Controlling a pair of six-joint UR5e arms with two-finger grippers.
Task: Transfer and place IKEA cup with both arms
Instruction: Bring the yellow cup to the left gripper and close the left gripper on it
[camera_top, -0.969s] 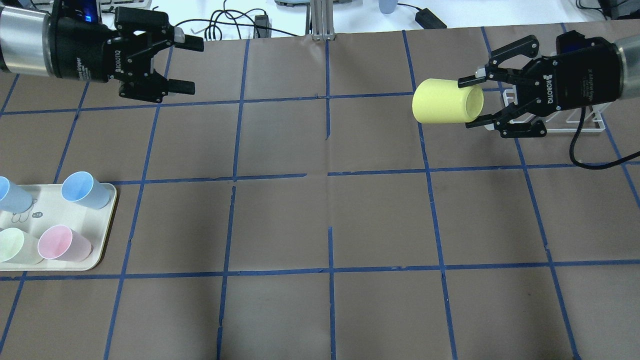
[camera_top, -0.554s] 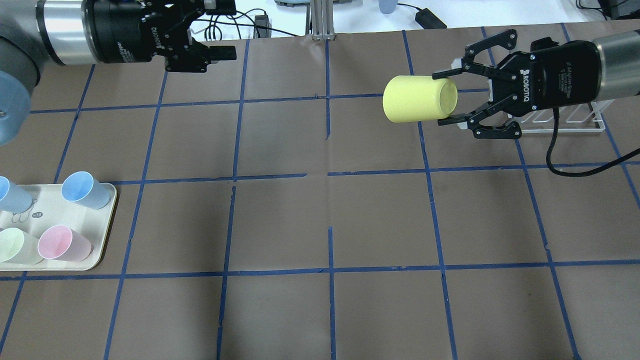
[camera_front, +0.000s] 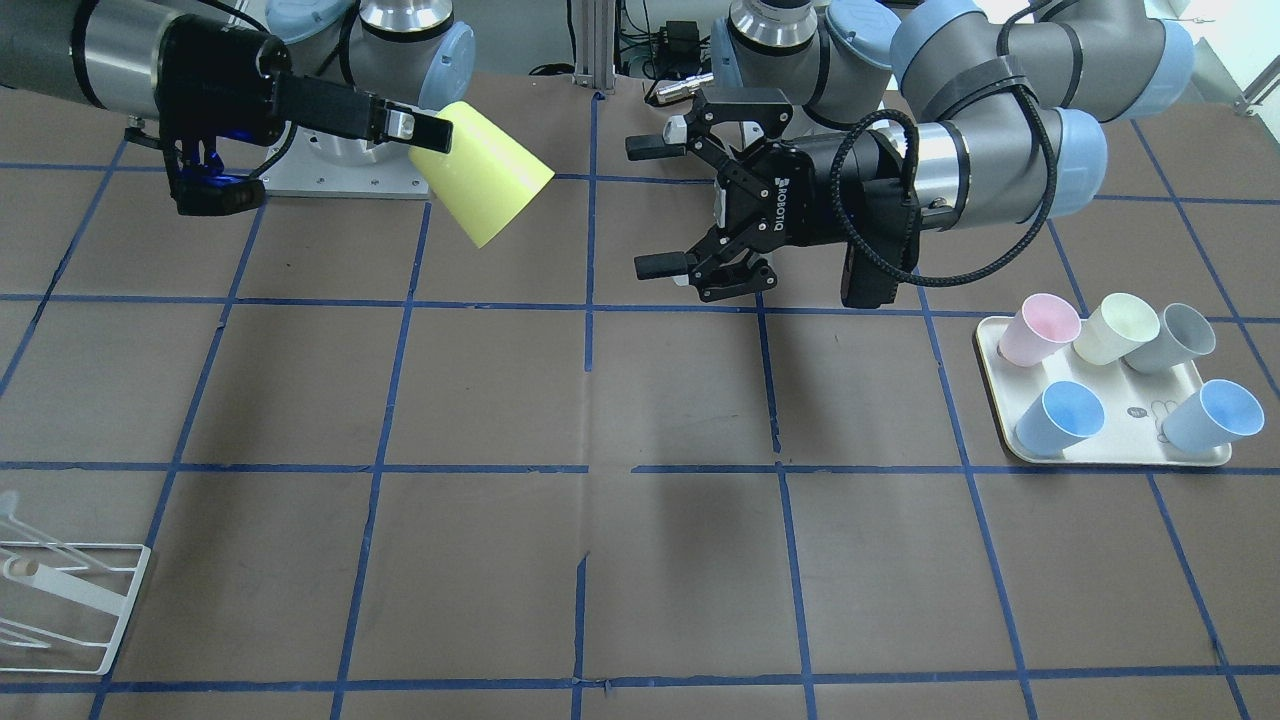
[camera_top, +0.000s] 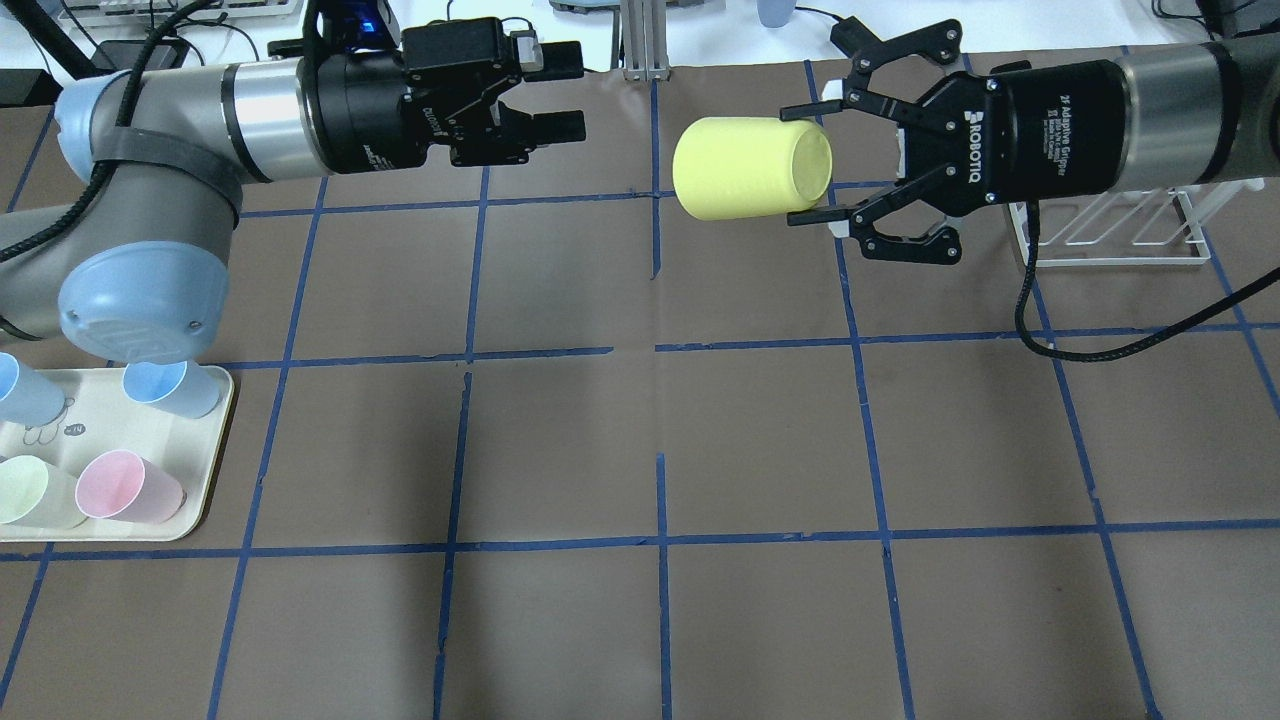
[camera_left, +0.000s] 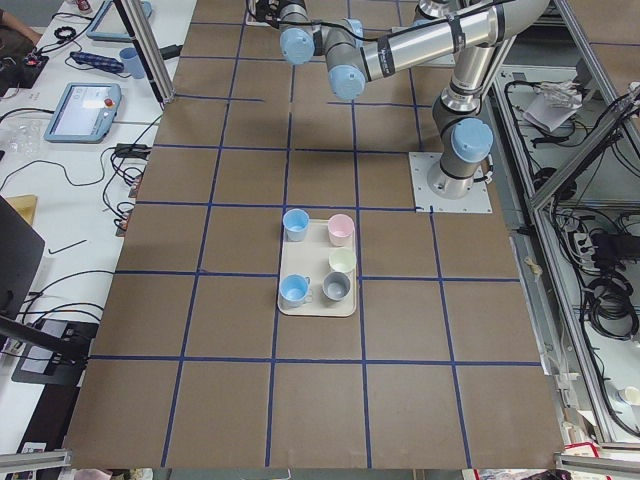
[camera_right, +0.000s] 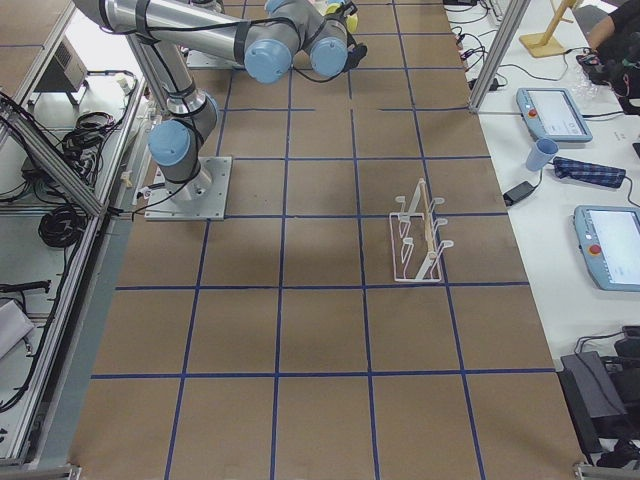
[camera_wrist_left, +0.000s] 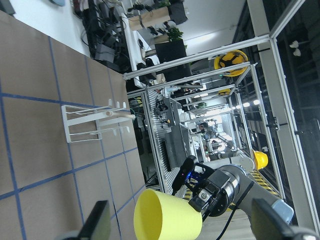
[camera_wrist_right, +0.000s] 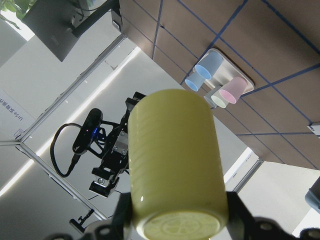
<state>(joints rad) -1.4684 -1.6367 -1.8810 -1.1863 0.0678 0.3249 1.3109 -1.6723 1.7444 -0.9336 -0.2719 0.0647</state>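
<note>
The lemon-yellow IKEA cup (camera_top: 745, 167) hangs on its side above the table's far middle. My right gripper (camera_top: 806, 160) is shut on its base end, and its mouth points at my left gripper. The cup also shows in the front view (camera_front: 485, 185), in the right wrist view (camera_wrist_right: 175, 160) and in the left wrist view (camera_wrist_left: 167, 217). My left gripper (camera_top: 575, 93) is open and empty. It is level with the cup and a short gap from its mouth. In the front view the left gripper (camera_front: 645, 207) sits right of the cup, and the right gripper (camera_front: 425, 130) grips it from the left.
A cream tray (camera_top: 205, 500) with several pastel cups stands at the table's left edge, under my left arm's elbow; it also shows in the front view (camera_front: 1100, 455). A white wire rack (camera_top: 1110, 230) stands below my right wrist.
My right gripper has carried the cup leftward toward the table's middle. My left gripper has swung in to the right and now faces the cup's mouth, still open.
</note>
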